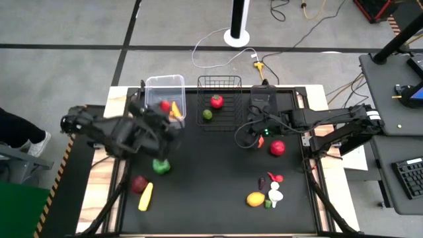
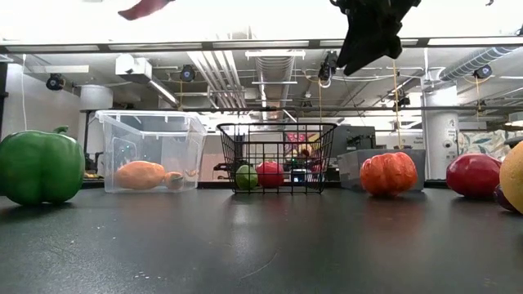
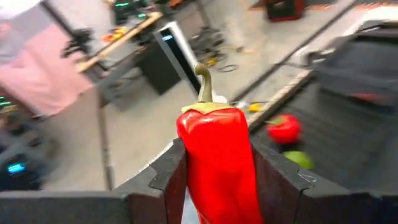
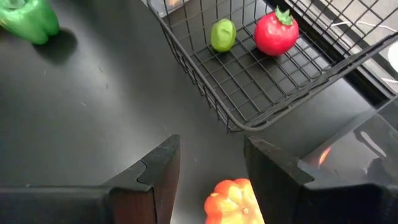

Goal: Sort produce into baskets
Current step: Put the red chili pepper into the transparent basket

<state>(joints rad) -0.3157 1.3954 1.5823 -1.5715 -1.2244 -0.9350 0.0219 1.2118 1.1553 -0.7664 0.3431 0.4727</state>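
My left claw (image 3: 214, 180) clamped on red pepper (image 3: 217, 155), up off the desk (image 1: 218, 165) near clear tub (image 1: 165, 86); imo centre over tub (image 2: 151, 147) w/ carrot, drop low, then release; right claw (image 4: 208, 165) gaping above orange pumpkin (image 4: 233, 202).

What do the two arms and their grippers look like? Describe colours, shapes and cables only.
Both arms are dark, jointed and tubular. The left gripper has two flat, dark angular fingers with stepped inner edges. The right gripper has the same black fingers, brown on one inner face. Black cables run along the right arm.
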